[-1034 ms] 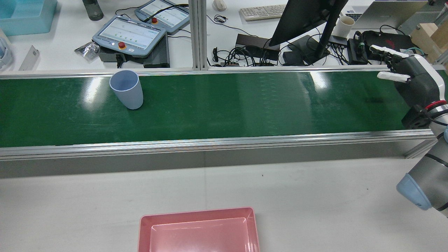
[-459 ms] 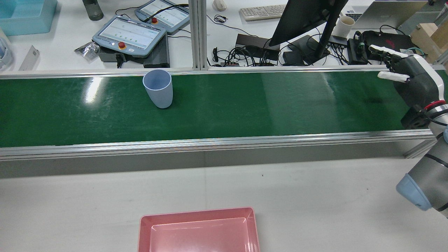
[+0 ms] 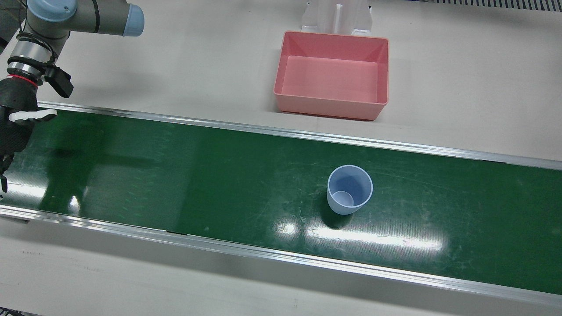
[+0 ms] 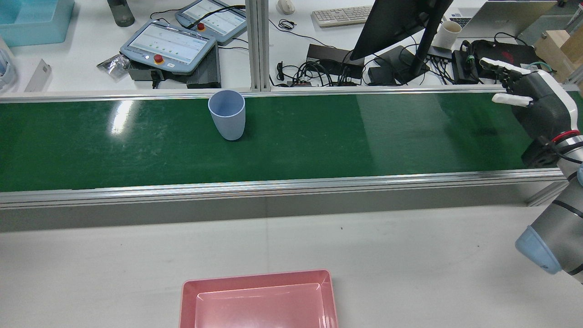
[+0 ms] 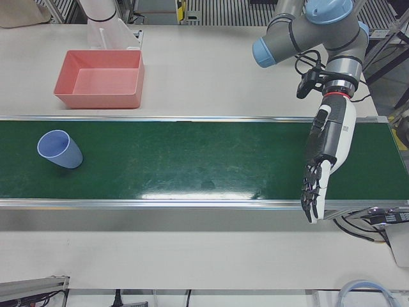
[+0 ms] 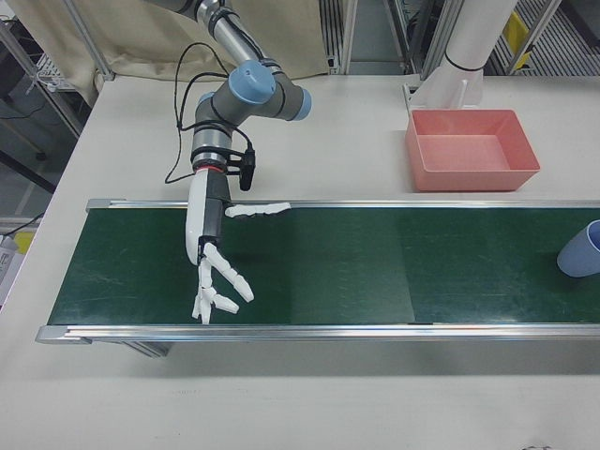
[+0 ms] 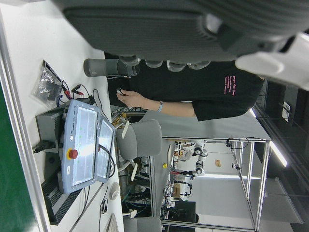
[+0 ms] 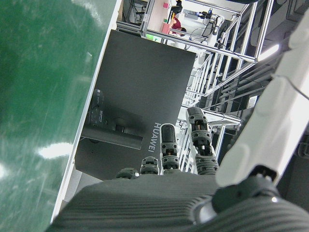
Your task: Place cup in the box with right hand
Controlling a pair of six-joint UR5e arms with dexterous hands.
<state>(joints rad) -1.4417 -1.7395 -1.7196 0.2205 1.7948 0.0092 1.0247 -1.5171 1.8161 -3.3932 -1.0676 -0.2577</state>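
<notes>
step: pre-grasp, waiting | right robot hand (image 6: 214, 272) fingers spread, empty, left of frame | cup (image 6: 578, 249) upright, far right on belt (image 6: 375, 272) | next: close around cup, carry to box (image 6: 472, 150)

The pink box (image 4: 258, 300) runs off the bottom edge of the rear view, so its near wall is lost. In the right-front view the cup (image 6: 581, 249) is sliced by the right edge, beyond the box. The front view cuts the right hand (image 3: 15, 127) at its left edge, far from the box. The left hand view hides the person's (image 7: 193, 96) upper part behind the left hand (image 7: 193, 29).
</notes>
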